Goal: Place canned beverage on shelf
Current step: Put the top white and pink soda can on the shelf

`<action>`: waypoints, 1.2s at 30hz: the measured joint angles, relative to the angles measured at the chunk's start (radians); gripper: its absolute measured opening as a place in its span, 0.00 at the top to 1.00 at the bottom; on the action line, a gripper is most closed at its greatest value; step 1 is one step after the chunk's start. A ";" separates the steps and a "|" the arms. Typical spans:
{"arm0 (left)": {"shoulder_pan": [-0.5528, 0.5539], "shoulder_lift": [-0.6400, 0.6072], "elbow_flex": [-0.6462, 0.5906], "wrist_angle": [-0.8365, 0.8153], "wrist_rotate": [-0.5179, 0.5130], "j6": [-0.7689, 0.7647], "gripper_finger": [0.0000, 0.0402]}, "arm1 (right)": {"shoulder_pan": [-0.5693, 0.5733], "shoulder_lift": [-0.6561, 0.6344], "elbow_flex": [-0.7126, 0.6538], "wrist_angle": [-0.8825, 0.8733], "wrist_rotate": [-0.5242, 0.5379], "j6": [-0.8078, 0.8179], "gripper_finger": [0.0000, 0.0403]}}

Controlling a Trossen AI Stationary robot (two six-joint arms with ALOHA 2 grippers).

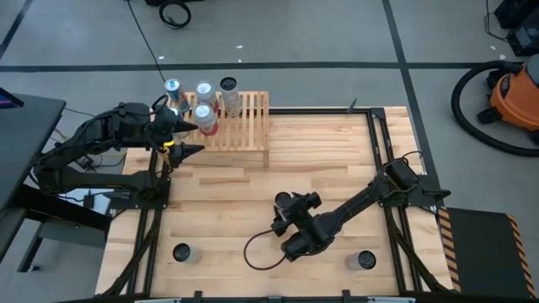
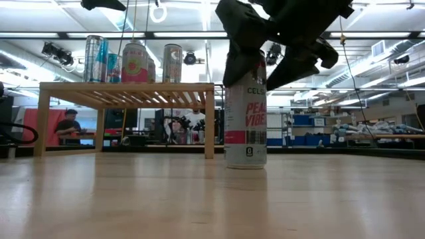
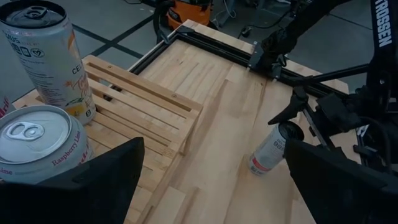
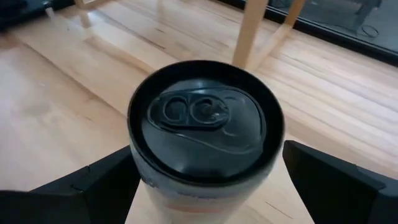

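Five cans crowd the shelf's (image 1: pixel 240 126) left and middle, where the left end effector (image 1: pixel 187 137) hovers spread; mid-table, the right end effector (image 4: pixel 205 180) straddles the upright can (image 2: pixel 245 116), fingers spread; it should close squarely, then lift level.

Grey floor (image 1: pixel 337 34) crossed by dark tape lines surrounds the wooden table (image 1: pixel 337 160); an orange shop vacuum (image 1: pixel 512 93) stands beside the table's far right corner
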 joint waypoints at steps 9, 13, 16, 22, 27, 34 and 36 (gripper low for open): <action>0.000 0.000 0.000 0.000 0.000 -0.001 0.03 | 0.044 -0.008 0.001 -0.015 -0.013 0.036 0.03; 0.000 0.000 0.000 0.000 0.000 0.000 0.03 | 0.066 -0.015 0.001 -0.023 0.006 0.034 0.03; 0.000 0.000 0.000 0.000 0.000 -0.001 0.03 | 0.062 -0.015 0.001 -0.041 0.019 0.029 0.03; 0.000 0.000 0.000 0.000 0.000 -0.009 0.03 | 0.022 -0.015 0.001 -0.032 0.006 -0.022 0.03; 0.000 0.000 0.000 0.000 0.000 -0.008 0.03 | 0.012 -0.015 0.001 0.047 -0.018 -0.052 0.03; 0.000 0.000 0.000 0.000 0.000 -0.007 0.03 | 0.013 -0.015 0.001 0.190 -0.021 -0.096 0.03; 0.000 0.000 0.000 0.000 0.000 -0.007 0.03 | 0.013 -0.015 0.001 0.198 -0.022 -0.072 0.03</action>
